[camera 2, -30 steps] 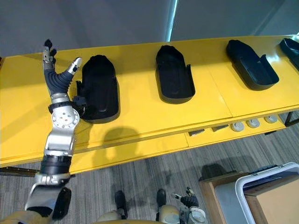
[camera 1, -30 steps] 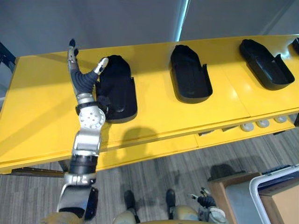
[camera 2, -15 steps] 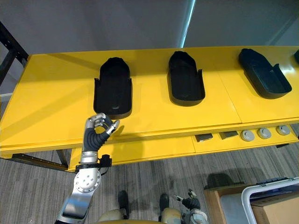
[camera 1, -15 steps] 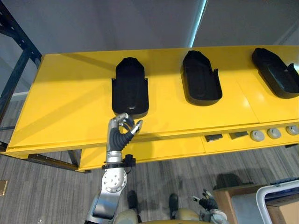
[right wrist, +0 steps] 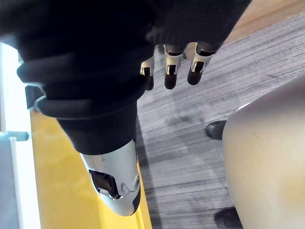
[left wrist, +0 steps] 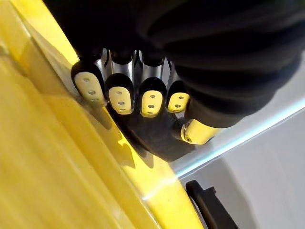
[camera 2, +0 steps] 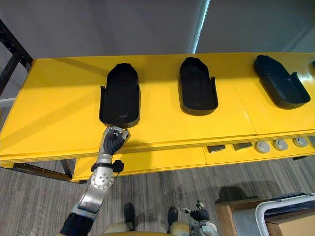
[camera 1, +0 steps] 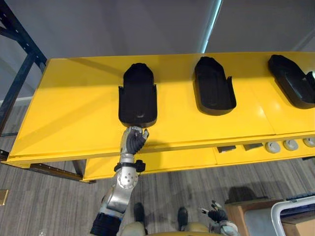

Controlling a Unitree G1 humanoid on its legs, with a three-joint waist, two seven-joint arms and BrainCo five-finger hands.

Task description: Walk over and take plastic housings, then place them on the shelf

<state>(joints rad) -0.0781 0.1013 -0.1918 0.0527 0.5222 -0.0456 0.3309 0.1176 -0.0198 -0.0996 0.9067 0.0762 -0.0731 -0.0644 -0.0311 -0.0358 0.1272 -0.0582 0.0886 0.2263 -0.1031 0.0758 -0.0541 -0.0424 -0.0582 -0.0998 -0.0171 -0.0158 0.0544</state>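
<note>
Surface (camera 1: 74, 113) of bright yellow runs across the middle of the frame, from the left edge to the right edge. Behind it, along the top, is a plain grey wall (camera 1: 123, 24). Below it, along the bottom, is a grey striped floor (camera 1: 49, 206). A dark rack (camera 1: 19, 59) stands at the upper left corner.

Three black plastic housings lie in a row on the yellow top, well apart from each other, each with its open side up. The left housing (camera 1: 138, 96) is a bit left of the middle of the frame. The middle housing (camera 1: 214, 86) is right of the middle. The right housing (camera 1: 290, 81) is at the right edge and lies slanted.

The left robot hand (camera 1: 134, 140) comes up from the bottom of the frame, a bit left of the middle. It is clenched, and its curled fingers (left wrist: 119, 95) sit right at the near end of the left housing. I cannot tell if they press on it.

The right robot hand (right wrist: 171, 71) hangs low over the floor at the bottom of the frame, right of the middle. Its fingers are loose and released.

Small round grey discs sit in a row on the lower yellow shelf, below the front edge of the yellow top, at the right.
</note>
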